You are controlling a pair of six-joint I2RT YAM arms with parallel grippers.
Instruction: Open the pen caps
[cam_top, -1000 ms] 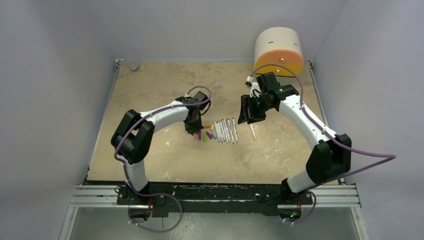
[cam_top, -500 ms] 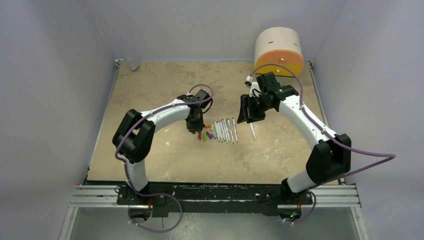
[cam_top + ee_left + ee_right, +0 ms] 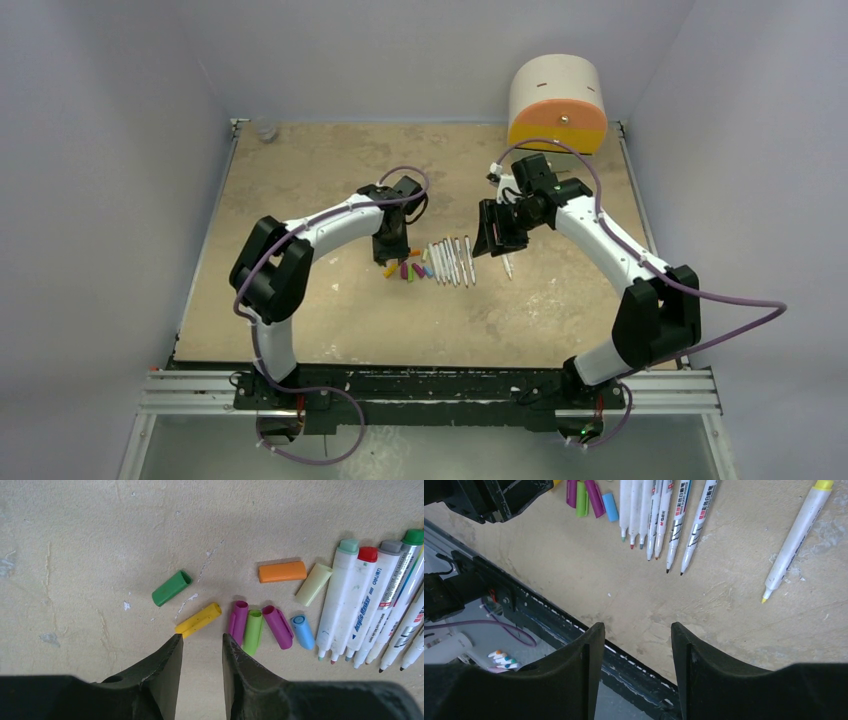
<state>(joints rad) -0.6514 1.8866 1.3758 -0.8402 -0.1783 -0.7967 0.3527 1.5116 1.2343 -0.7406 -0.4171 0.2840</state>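
Yellow cap (image 3: 198, 620) lies loose just ahead of your left gripper (image 3: 201, 639), jaws parted and empty, as on your right gripper (image 3: 636, 630). Pens (image 3: 796, 540) all seem uncapped; next, confirm none remains.

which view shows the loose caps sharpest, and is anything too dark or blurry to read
left wrist: sharpest, the orange cap and yellow cap crisp with soft-edged shadows, the left gripper nearly black; right wrist: print on the pens shows clearly, the right gripper a dark silhouette; top external: even light, no glare, the caps only tiny colour specks
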